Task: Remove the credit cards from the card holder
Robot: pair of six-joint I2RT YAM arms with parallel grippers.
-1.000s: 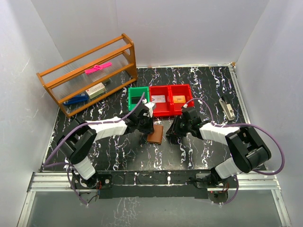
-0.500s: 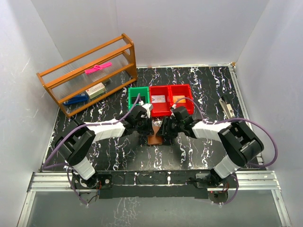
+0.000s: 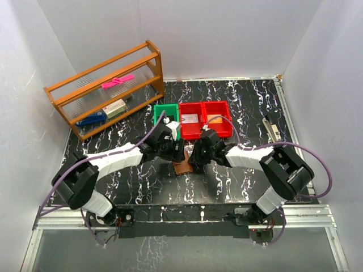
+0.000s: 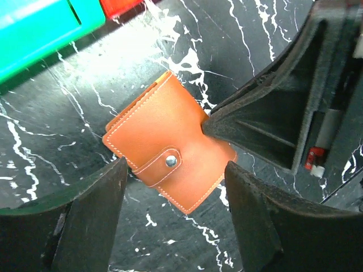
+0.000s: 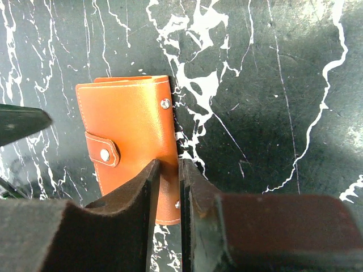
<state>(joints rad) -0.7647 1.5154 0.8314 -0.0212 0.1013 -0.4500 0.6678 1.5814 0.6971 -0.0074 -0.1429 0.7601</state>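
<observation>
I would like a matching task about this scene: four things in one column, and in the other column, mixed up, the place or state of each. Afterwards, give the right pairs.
Things
1. card holder
2. left gripper
3. right gripper
4. green bin

Place or state
a. open, straddling the holder
b. left of the red bins
c. closed, strap snapped
d. nearly shut on the holder's edge

Pairs: 1-c, 2-a, 3-d, 4-b

On a black marble bench (image 3: 244, 96), we see a wooden shelf (image 3: 105, 89) at far left, a green bin (image 3: 165, 106) beside two red bins (image 3: 193, 105), and a grey tool (image 3: 272, 130) at right.
</observation>
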